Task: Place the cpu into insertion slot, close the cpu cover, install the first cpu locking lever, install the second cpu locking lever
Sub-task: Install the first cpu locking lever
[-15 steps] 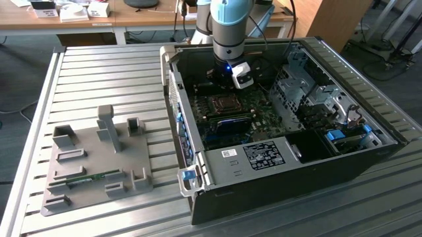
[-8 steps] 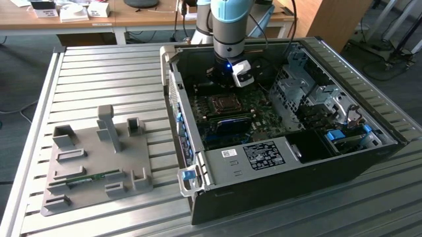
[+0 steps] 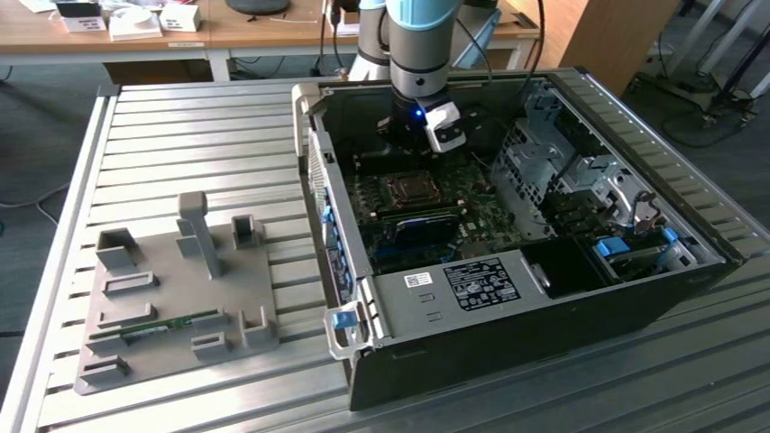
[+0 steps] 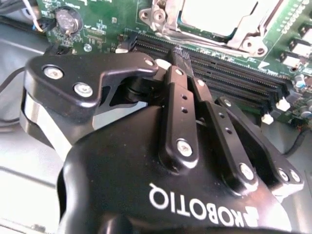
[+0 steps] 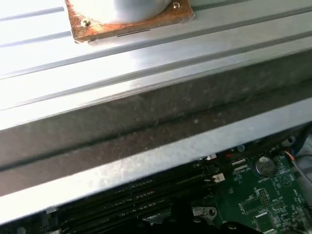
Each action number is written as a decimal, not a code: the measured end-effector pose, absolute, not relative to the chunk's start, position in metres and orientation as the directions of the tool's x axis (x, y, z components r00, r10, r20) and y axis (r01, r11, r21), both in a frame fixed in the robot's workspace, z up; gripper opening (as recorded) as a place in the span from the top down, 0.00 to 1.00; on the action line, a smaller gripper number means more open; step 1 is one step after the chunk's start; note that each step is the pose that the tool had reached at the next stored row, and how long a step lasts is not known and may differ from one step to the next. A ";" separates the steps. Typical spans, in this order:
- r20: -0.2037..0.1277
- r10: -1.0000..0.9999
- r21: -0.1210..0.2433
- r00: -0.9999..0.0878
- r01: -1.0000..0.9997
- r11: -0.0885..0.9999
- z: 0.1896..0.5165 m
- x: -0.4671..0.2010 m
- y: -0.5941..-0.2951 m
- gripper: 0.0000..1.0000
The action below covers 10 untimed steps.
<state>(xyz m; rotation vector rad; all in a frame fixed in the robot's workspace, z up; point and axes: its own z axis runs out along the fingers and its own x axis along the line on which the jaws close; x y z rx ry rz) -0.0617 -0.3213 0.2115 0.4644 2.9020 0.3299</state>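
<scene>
An open computer case [image 3: 506, 271] lay on its side on a ribbed metal table [image 3: 180, 135], with its green circuit board [image 3: 421, 212] facing up. A robot arm [image 3: 421, 45] reached down into the far end of the case, and its gripper [image 3: 424, 137] hung just above the board, near the square socket.

In the exterior view, the insertion slot [image 3: 406, 189] sat on the board just in front of the gripper, its silver rim around a darker middle. The second wrist view showed this area closer: the cpu [image 4: 219, 14], a pale silver-grey square, already lay in the socket, and the cpu cover [image 4: 170, 27], a silver frame with a cut-out centre, lay around it. Whether the cover was latched could not be told.

In the same view, the black fingers [image 4: 180, 97] stood close together, their tips nearly meeting with only a narrow gap, and they held nothing. The tips hovered over the long black memory slots [image 4: 234, 73] beside the socket, not touching the cover.

The first wrist view looked along the case's metal wall [image 5: 146, 161] toward the board [image 5: 258, 200], with a round coin battery [image 5: 264, 165] on it.

To the exterior view's left of the case, a grey plastic fixture [image 3: 180, 298] with several upright holders stood on the table, well apart from the gripper.
</scene>
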 end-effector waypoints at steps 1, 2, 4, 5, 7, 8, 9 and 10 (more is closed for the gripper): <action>-0.145 0.326 0.246 -0.934 0.285 0.926 0.214 -0.062 -0.321 0.89; -0.145 0.326 0.246 -0.934 0.286 0.926 0.216 -0.062 -0.321 0.89; -0.145 0.327 0.246 -0.934 0.286 0.926 0.219 -0.062 -0.321 0.89; -0.145 0.327 0.246 -0.934 0.286 0.926 0.220 -0.062 -0.321 0.89; -0.145 0.327 0.246 -0.934 0.286 0.926 0.220 -0.062 -0.321 0.89; -0.145 0.327 0.246 -0.934 0.286 0.926 0.220 -0.062 -0.321 0.89; -0.145 0.327 0.246 -0.934 0.286 0.926 0.220 -0.062 -0.321 0.89; -0.145 0.327 0.246 -0.934 0.286 0.926 0.220 -0.062 -0.321 0.89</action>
